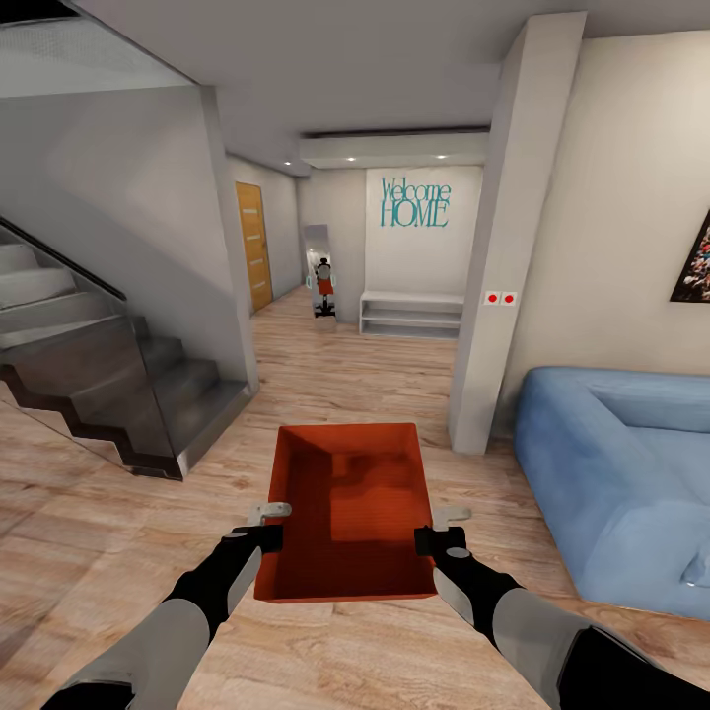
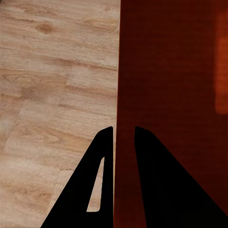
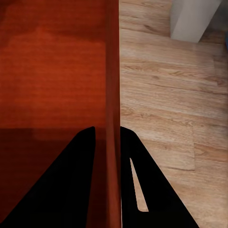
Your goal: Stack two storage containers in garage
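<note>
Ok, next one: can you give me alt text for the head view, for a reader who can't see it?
Two robot arms carry an open orange-red rectangular bin, the left end effector and right end effector each clamped on a side wall, above a light wood plank floor. A grey staircase stands on the left, a blue sofa on the right, and a hallway with teal "Welcome HOME" wall lettering lies ahead.

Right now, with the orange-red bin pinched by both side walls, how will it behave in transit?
The storage container looks empty, so probably light. Its walls look thin where the left gripper and right gripper straddle them, so they may flex. Smooth walls and rim-only grips could let it slip or swing.
</note>
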